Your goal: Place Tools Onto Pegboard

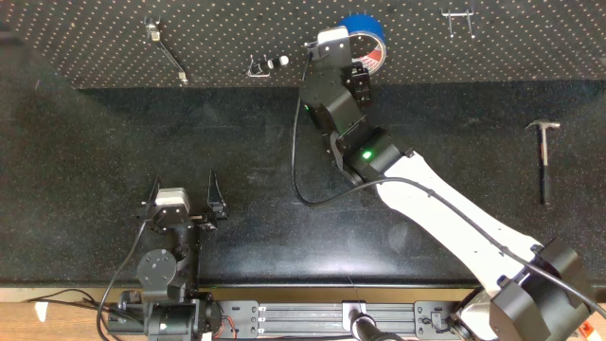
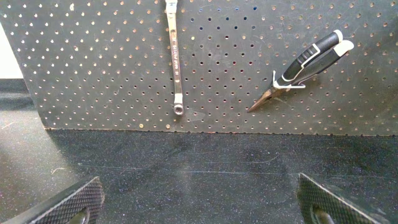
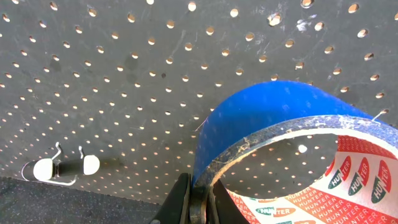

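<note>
The right gripper [image 3: 199, 194] has its fingers pinched on the wall of the blue tape roll [image 3: 267, 118], one inside the ring and one outside, probably to keep the hole free for a hook. The roll extends from the fingertips, up against the pegboard [image 3: 124, 74]. The left gripper [image 2: 200, 204] is wide open and empty, facing the hung wrench [image 2: 176, 62] and pliers [image 2: 305, 62].

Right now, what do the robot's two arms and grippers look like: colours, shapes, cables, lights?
The left arm is black with a whitish cap at its gripper; the left gripper has two black pointed fingers with cross-hatched pads. The right arm has a long white link, black joints, a lit green light and a looping black cable.
</note>
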`<act>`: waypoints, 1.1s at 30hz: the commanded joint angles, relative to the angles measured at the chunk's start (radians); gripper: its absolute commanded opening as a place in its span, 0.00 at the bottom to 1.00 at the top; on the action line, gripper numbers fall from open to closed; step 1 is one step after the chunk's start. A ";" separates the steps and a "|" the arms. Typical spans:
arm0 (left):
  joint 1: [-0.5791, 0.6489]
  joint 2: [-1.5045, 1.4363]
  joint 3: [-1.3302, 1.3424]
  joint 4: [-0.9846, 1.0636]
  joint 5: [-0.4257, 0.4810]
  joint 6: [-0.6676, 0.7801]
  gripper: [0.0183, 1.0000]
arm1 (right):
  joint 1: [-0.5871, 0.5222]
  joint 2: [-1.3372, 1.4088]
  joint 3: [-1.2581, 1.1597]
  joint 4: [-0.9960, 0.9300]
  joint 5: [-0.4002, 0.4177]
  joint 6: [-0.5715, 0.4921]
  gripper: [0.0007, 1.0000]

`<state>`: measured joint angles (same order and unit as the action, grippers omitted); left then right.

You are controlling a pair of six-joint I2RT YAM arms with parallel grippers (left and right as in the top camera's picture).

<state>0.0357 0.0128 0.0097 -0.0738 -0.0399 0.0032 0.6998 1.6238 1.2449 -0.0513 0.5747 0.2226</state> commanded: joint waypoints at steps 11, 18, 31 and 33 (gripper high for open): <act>-0.003 -0.010 -0.004 -0.005 0.010 0.013 1.00 | 0.004 0.058 0.010 0.016 0.017 -0.018 0.07; -0.003 -0.010 -0.004 -0.005 0.010 0.013 1.00 | -0.001 0.088 0.010 0.070 0.021 -0.019 0.29; -0.003 -0.010 -0.004 -0.005 0.010 0.013 1.00 | 0.004 0.000 0.009 -0.074 -0.006 -0.018 0.90; -0.003 -0.010 -0.004 -0.005 0.010 0.013 1.00 | 0.004 -0.042 0.009 -0.127 -0.032 -0.018 0.90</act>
<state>0.0357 0.0128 0.0097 -0.0738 -0.0399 0.0032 0.6998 1.6543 1.2461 -0.1528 0.5682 0.2008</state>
